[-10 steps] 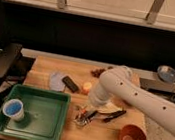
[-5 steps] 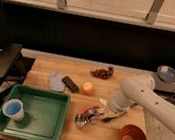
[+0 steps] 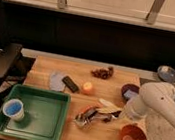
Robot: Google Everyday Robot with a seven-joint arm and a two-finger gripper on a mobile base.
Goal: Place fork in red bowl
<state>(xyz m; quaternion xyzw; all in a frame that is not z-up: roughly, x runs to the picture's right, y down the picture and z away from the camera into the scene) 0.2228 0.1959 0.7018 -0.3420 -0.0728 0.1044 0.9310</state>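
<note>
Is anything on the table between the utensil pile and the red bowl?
Nothing visible: only bare tabletop separates the utensil pile from the red bowl. The gripper sits at the pile's end nearest the bowl.

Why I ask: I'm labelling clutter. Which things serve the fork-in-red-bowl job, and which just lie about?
Job: silver fork in the utensil pile; red bowl; gripper beside that pile.
Lying about: green tray; blue cup; purple bowl; gray bowl.

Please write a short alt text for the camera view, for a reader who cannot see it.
A white robot arm reaches from the right over a wooden table, its gripper beside a pile of utensils, left of a red bowl. A green tray holds a blue cup.
</note>
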